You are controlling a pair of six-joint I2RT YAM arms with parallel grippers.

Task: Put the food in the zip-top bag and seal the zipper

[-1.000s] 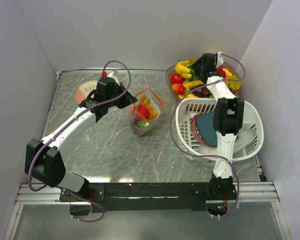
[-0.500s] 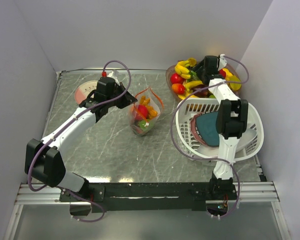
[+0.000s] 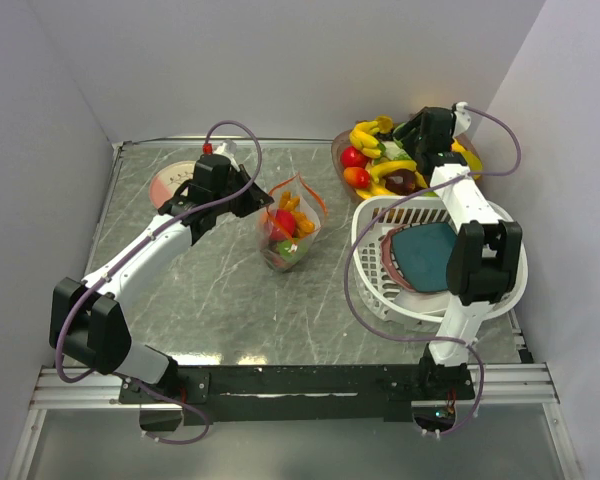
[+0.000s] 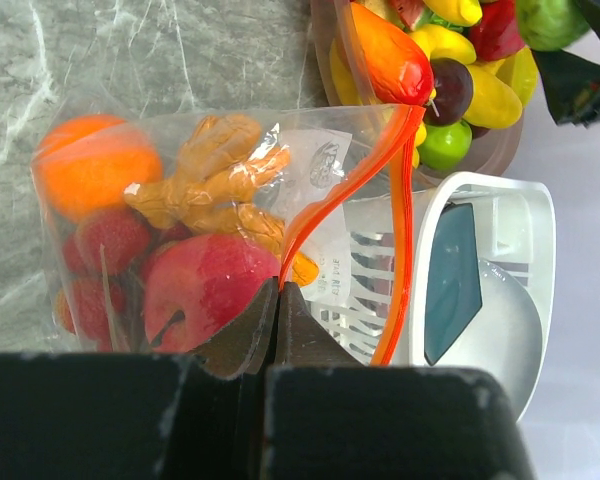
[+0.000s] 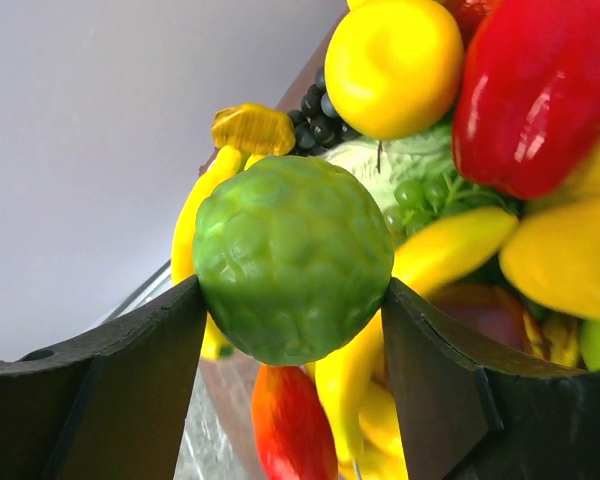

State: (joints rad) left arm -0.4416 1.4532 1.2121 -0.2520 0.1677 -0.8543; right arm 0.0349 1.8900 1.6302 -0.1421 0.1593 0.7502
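Pickup complete: right hand (image 5: 292, 292), clenched on a knobbly green fruit (image 5: 292, 250), is still above the bowl (image 4: 322, 50); left hand (image 4: 277, 322) still pinches the zip-top bag (image 4: 180, 190) open.

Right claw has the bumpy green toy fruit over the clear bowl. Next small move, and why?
Probably lift the right claw straight up off the toy fruit pile, ready to cross to the clear zip-top bag. It is shut on the bumpy green round toy fruit, and the left claw pinches the orange-red zipper strip, holding the mouth open.

Open zip-top bag (image 4: 325, 165) stands upright holding food (image 4: 205, 290), zipper (image 4: 404, 230) apparently unsealed
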